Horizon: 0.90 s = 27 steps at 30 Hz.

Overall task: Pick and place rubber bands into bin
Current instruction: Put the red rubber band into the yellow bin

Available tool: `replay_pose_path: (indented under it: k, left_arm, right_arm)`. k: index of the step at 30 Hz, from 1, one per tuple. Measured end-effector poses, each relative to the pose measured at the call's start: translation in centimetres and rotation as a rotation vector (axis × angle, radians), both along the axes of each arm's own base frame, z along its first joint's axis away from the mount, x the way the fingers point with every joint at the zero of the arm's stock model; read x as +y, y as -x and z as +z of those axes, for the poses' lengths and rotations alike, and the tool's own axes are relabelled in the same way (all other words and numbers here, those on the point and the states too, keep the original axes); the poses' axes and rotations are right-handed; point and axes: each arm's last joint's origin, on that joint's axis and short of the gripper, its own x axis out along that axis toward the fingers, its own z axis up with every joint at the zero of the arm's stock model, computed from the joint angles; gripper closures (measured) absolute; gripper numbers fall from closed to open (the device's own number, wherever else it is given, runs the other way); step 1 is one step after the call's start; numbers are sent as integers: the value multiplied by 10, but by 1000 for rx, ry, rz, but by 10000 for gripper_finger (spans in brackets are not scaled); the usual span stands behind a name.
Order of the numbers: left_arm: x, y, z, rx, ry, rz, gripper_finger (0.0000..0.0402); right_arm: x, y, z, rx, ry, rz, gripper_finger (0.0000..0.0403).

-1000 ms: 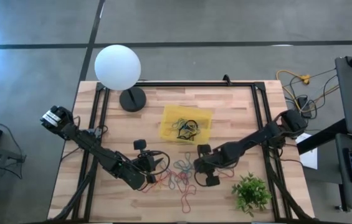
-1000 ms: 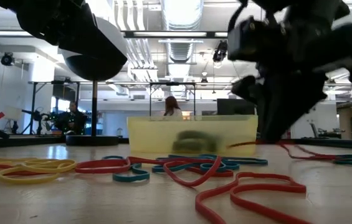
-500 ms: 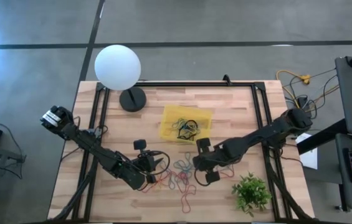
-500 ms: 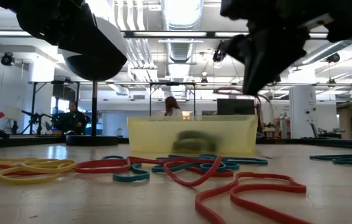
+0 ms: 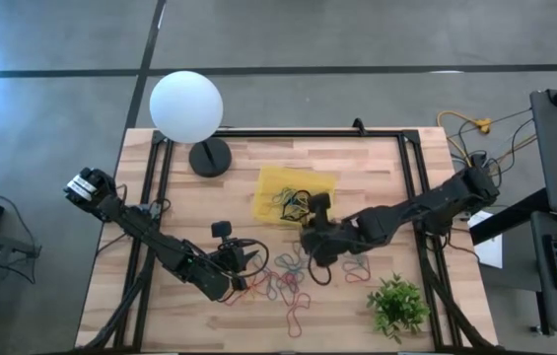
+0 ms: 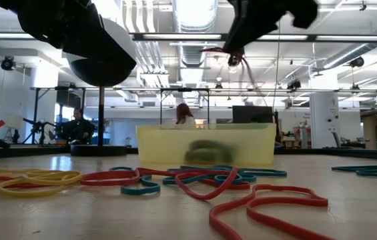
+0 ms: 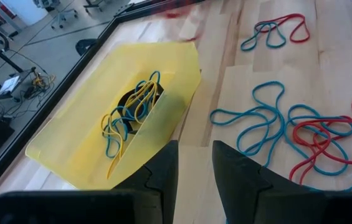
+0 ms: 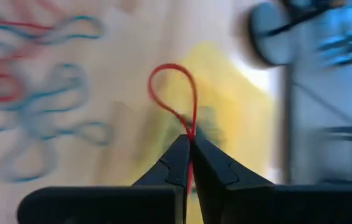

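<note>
The rubber bands [image 5: 288, 284] lie scattered in red, blue and yellow on the wood near the table's near edge, and show in the low view [image 6: 195, 179] and the left wrist view [image 7: 269, 118]. The yellow bin [image 5: 276, 183] sits flat on the table behind them and holds several bands [image 7: 129, 115]. My right gripper [image 5: 306, 237] is raised beside the bin's near right corner, shut on one red band [image 8: 151, 87]. My left gripper [image 5: 243, 264] waits raised over the bands, fingers slightly open [image 7: 194, 165]. My right gripper [image 8: 189, 142] pinches the red band between its two fingertips at one spot of the loop [image 8: 192, 129]. The rest of the loop stands out past the fingertips. The band is lifted clear of the table and dangles under the gripper [image 6: 231, 57], high above the bin [image 6: 161, 143].
A white globe lamp [image 5: 186, 106] stands on its dark base [image 5: 209, 158] at the far left. A small green plant [image 5: 398, 304] sits at the near right. A black frame [image 5: 288, 134] runs along the table's sides. People stand in the room beyond [image 6: 185, 115].
My right gripper has risen from the table and moved left and toward the far edge, to the bin's near corner. The red band, first stretched from the fingers down to the table, has come fully off the wood and now hangs from the shut fingers.
</note>
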Motion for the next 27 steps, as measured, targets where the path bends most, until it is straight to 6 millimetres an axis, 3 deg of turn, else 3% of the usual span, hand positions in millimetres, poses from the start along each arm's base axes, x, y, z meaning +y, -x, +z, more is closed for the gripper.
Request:
replay_pose_path:
  k: [4, 12, 21, 27]
  left_arm:
    - [0, 0, 0, 0, 0, 0, 318]
    - [0, 0, 0, 0, 0, 0, 318]
    - [0, 0, 0, 0, 0, 0, 318]
    - [0, 0, 0, 0, 0, 0, 318]
  right_arm:
    - [-16, -6, 7, -18, 102, -50, 395]
    - [-58, -13, 2, -3, 92, -172, 395]
    - [-101, -14, -13, -10, -121, -303, 394]
    - [-114, -13, -20, 15, -256, -295, 364]
